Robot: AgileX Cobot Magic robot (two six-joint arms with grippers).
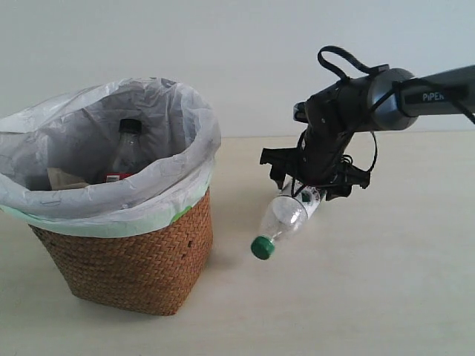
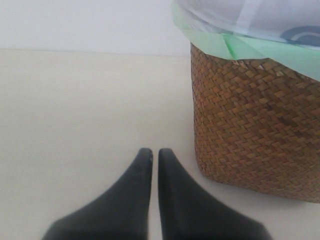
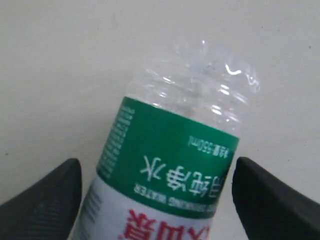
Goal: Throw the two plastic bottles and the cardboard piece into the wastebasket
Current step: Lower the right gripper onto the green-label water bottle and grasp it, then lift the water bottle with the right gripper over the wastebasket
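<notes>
Under the open right gripper (image 1: pixel 310 189), the shorter bottle with the green cap (image 1: pixel 286 219) lies on the table (image 1: pixel 371 297). It is not gripped yet. Its long axis is flat along the table, with the cap pointing toward the wastebasket (image 1: pixel 148 274).

In the right wrist view the two fingers (image 3: pixel 45 200) are seen spread wide, one on each side of the labelled body, so the jaws are judged to be still open around the bottle.

The wastebasket stands just beside the bottle, on the left in the exterior view. Its lined rim sits higher than the cap, so a lift and a carry across toward that rim are judged necessary before any release.

The black-capped bottle (image 1: pixel 128 148) and the cardboard piece (image 1: pixel 67 178) are already seen inside the liner, which leaves one item to be thrown in.

The left gripper (image 2: pixel 155 155) is held over the table with the wicker wall close ahead. Its jaws are drawn almost together and nothing is held.
</notes>
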